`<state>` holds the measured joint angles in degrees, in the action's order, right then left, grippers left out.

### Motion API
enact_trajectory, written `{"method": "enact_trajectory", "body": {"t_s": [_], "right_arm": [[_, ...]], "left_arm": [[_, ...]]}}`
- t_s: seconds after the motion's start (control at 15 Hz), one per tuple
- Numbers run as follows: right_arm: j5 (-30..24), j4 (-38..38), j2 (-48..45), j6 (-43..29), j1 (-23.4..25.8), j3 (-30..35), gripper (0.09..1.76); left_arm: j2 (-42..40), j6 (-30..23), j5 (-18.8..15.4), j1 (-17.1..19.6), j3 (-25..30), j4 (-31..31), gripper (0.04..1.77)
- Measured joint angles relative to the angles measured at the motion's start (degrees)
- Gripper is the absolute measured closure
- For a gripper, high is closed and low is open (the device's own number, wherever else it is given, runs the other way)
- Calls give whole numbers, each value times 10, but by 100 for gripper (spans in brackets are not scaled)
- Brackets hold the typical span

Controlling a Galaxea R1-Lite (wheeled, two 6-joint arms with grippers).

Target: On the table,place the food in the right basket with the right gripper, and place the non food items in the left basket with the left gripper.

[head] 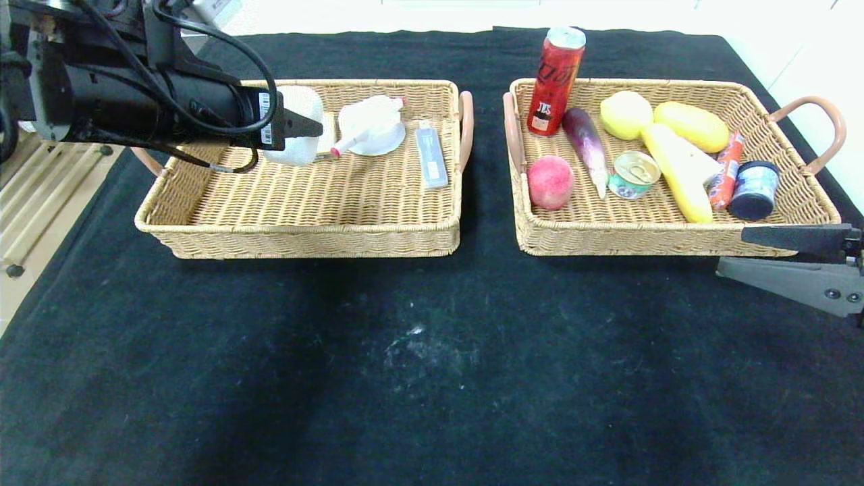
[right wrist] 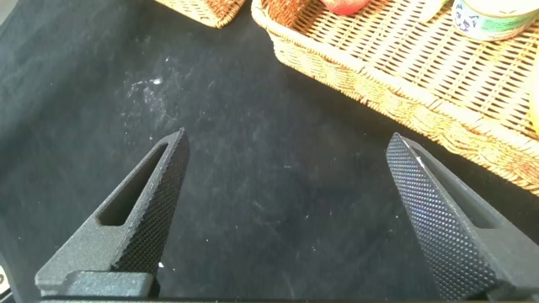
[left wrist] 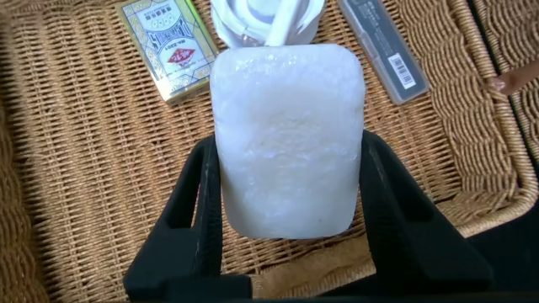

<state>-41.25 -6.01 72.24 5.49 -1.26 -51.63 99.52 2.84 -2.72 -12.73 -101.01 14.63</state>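
- The left gripper [left wrist: 290,227] is clamped on a white sponge block [left wrist: 288,139], held above the back left part of the left basket [head: 304,202]
- In the left basket, a small card box [left wrist: 166,46] lies just beside the sponge block, a white round item [head: 371,125] sits at the back wall, and a grey flat pack [head: 431,154] lies near the basket's right handle
- The right basket [head: 675,233] stands beside the left basket on the black-covered bench [head: 405,351]
- The right basket holds a red can [head: 555,81] upright in its back left corner, a peach [head: 550,182], an eggplant [head: 586,142], a small tin [head: 634,174], yellow produce [head: 675,145], a sausage stick [head: 727,169] and a dark tub [head: 754,190]
- The right gripper [right wrist: 282,219] hangs with jaws spread wide and nothing between them, low over the bench just off the right basket's front right corner
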Motion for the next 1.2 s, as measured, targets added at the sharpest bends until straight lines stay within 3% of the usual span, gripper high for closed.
{"method": "enact_trajectory", "body": {"t_s": [0.47, 0.8, 1.2], "right_arm": [[0, 0, 0, 0, 3, 0, 14], [0, 0, 1, 0, 3, 0, 14], [0, -1, 3, 0, 3, 0, 14]], "left_arm": [[12, -1, -12, 18, -3, 0, 83], [11, -1, -13, 18, -1, -1, 50], [6, 0, -14, 17, 5, 0, 29]]}}
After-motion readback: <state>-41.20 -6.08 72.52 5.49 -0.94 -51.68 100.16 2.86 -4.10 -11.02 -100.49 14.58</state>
